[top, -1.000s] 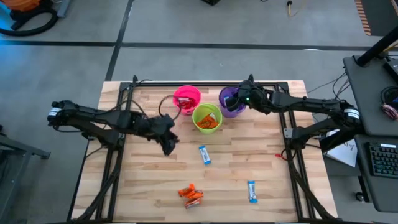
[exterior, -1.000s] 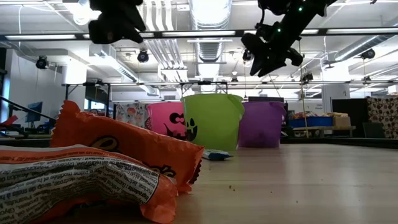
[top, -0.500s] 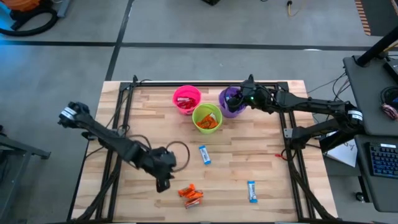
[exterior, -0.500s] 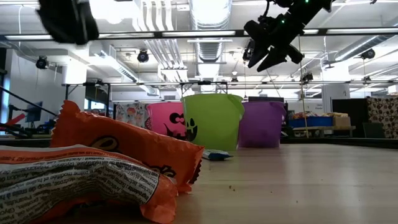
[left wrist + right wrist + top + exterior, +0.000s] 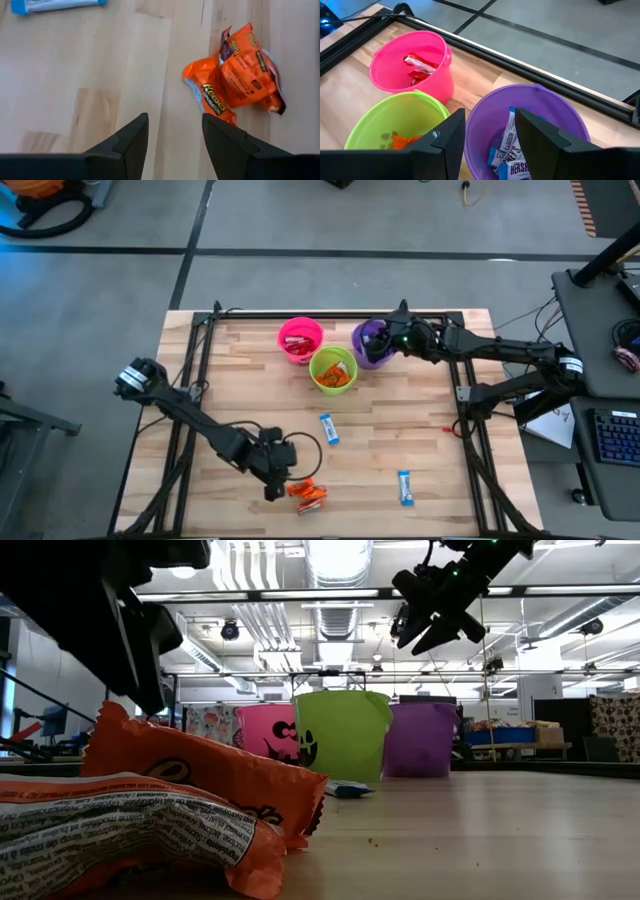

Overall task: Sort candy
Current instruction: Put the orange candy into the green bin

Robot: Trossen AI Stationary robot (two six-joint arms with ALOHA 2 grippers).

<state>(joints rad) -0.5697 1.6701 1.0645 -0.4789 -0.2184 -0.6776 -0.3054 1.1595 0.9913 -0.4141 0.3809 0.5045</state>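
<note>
Bright even overhead lighting, ceiling lights (image 5: 335,560) glaring in low view, soft faint shadows on table (image 5: 400,430), foreground orange candy (image 5: 200,785) slightly blurred

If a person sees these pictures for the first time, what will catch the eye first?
Three bright cups stand at the table's far edge: the pink cup, the green cup and the purple cup, each holding candy. Near the front edge, the open left gripper hangs beside the orange candies. The open right gripper hovers over the purple cup.
</note>
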